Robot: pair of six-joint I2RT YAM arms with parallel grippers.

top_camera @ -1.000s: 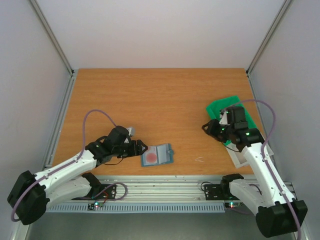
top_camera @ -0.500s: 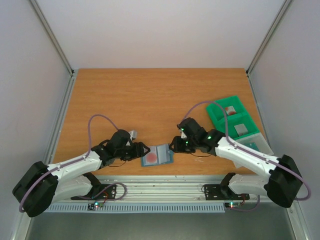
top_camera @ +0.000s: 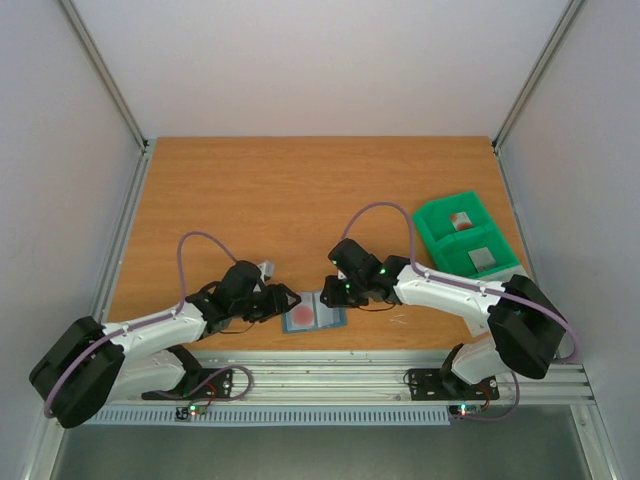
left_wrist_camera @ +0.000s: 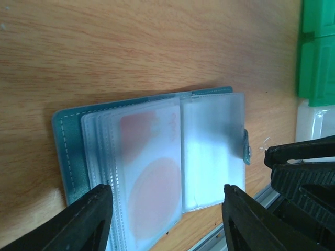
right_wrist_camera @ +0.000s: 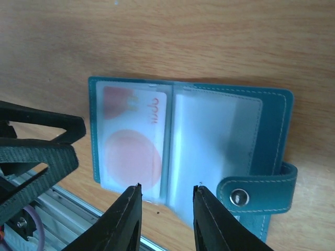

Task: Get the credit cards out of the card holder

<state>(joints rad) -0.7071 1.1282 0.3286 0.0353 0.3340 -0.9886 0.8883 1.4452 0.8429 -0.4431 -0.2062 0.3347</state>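
**On the table's near edge: two open grippers over the open card holder**

Near the front edge of the wooden table (top_camera: pixel 300 190) lies the card holder (top_camera: pixel 313 313). It is blue-green and spread open flat, with its clear pockets facing up. A white card (top_camera: pixel 302 316) with a big round red spot sits inside the left pocket. The right pocket looks pale and cloudy, and I cannot tell what is in it. A strap with a shiny snap (right_wrist_camera: pixel 239 197) sticks out from the holder's right side.

The left gripper (top_camera: pixel 288 300) is at the holder's left side. Its two fingers are spread wide apart, and they hold nothing. The right gripper (top_camera: pixel 330 293) is at the holder's far right corner. Its fingers are a little way apart and hold nothing too. Both are very close to the holder, but I cannot tell if they touch it.

Well off to the right stands a green bin (top_camera: pixel 437 232) with two parts. Small flat pieces (top_camera: pixel 482 260) lie in it, one in each part.
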